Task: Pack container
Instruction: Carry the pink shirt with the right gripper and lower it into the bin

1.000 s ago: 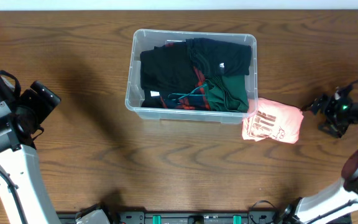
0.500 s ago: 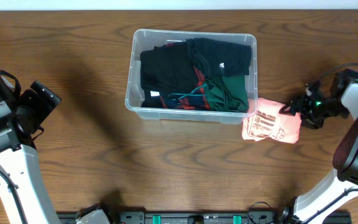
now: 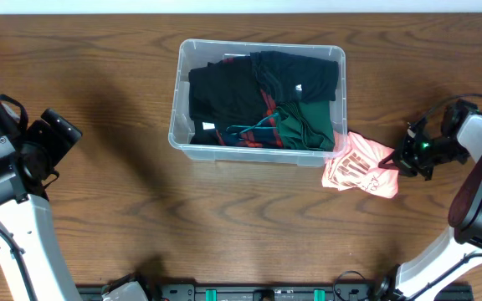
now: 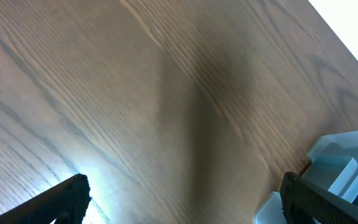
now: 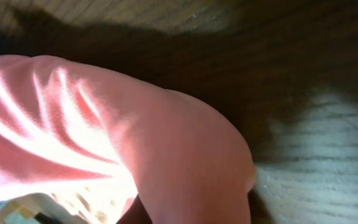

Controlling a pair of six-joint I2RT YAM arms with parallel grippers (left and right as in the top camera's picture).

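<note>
1. My right gripper [image 3: 402,156] is at the edge of the pink shirt [image 3: 356,167] that lies farthest from the container [image 3: 174,125]. In my right wrist view the pink cloth fills about half the picture and hides my fingers. So I cannot tell whether they have closed on it or only press against it.

2. This is what changed. One second ago this gripper was well apart from the shirt, farther out from the container. Half a second ago it reached the shirt's edge, and now it is on the cloth.

3. The shirt changed too. It was lying flat before. Now its far edge is bunched into a raised fold and pushed a little toward the container.

4. I judge that the pick of the last loose piece has begun, but a firm hold is not yet proven.

5. My left gripper [image 3: 61,132] has not moved. It waits well apart from the container on the opposite side, over the bare table [image 3: 99,67], and its fingers [image 4: 67,196] are spread wide with nothing between them.

6. The container stands where it was. It already holds dark clothes [image 3: 241,96] and a green piece [image 3: 308,125]. The shirt lies just outside its corner on my right, touching the wall there or nearly so.

7. The next move needs a lift high enough to clear the rim. If I hold only the fold, the rest may drag or slip away.
</note>
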